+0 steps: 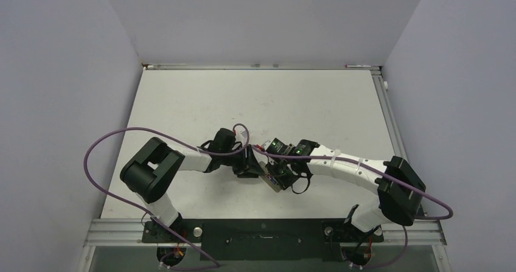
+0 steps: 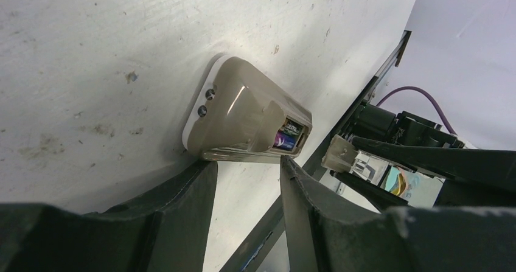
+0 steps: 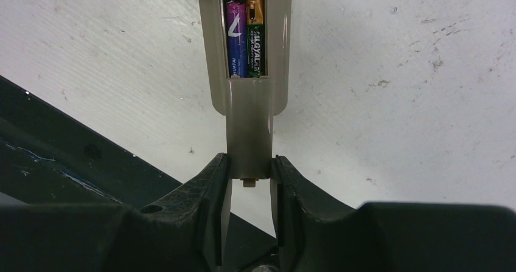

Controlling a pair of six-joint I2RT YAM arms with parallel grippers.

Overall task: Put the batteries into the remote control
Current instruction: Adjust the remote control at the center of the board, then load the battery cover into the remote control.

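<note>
Glossy plastic remote control, scuffed matt table

Worktop: 1, white, matt, scuffed and flecked with small dark marks.
Left wall, back wall, right wall: 3, plain pale grey.
Far rail: silver metal, along the worktop's far edge.
Side rail: same, right edge.

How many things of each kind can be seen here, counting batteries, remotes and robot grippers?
batteries: 2 (purple battery, green-labelled battery)
remote control: 1
grippers: 2 (left gripper, right gripper)
total: 5
</note>
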